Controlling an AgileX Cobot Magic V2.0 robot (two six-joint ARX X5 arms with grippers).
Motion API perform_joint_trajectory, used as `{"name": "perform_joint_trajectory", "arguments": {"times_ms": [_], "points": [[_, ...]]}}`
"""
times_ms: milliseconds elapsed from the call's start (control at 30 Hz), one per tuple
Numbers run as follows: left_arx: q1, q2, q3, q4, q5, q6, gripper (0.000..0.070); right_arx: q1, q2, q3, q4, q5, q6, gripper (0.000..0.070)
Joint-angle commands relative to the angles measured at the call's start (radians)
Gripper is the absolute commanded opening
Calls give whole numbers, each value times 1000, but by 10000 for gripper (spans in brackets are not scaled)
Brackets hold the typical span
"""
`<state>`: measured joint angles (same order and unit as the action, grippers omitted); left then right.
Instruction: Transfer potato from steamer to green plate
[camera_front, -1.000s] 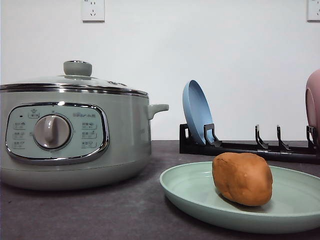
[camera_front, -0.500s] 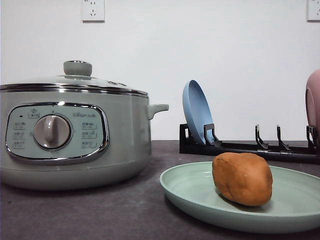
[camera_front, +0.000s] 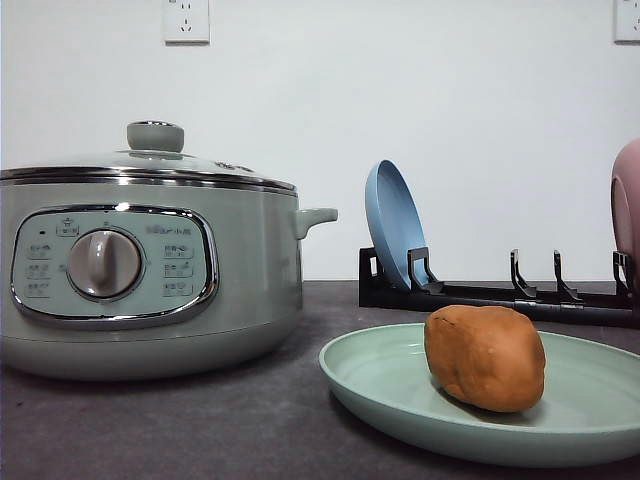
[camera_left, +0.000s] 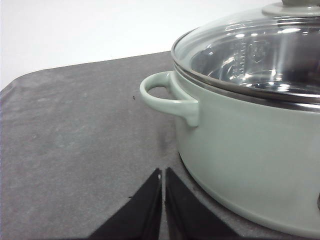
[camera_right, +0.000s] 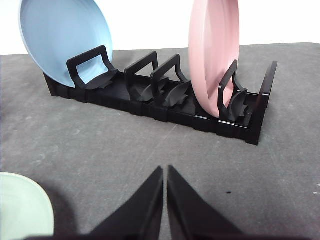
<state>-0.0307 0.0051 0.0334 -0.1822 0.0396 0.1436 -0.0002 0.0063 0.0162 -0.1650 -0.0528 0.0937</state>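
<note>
While both pincers (camera_left: 162, 200) (camera_right: 165, 200) sit pressed together and empty, the potato (camera_front: 485, 357) could roll off the green plate (camera_front: 380, 385) beside the right pincer if bumped.

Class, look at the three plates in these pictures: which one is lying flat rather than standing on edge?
The green plate, flat on the table with the potato on it. The blue plate and pink dish stand upright in the black rack.

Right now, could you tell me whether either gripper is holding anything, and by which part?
Nothing is held. The left gripper is shut and empty beside the steamer; the right gripper is shut and empty before the dish rack. The potato rests on the green plate.
</note>
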Motion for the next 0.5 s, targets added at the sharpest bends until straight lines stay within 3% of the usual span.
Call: {"name": "perform_joint_trajectory", "arguments": {"times_ms": [0, 467], "points": [[1, -2, -18, -10, 1, -3, 3, 0, -3, -5, 10, 1, -1, 0], [0, -2, -18, -10, 1, -3, 3, 0, -3, -5, 10, 1, -1, 0]]}}
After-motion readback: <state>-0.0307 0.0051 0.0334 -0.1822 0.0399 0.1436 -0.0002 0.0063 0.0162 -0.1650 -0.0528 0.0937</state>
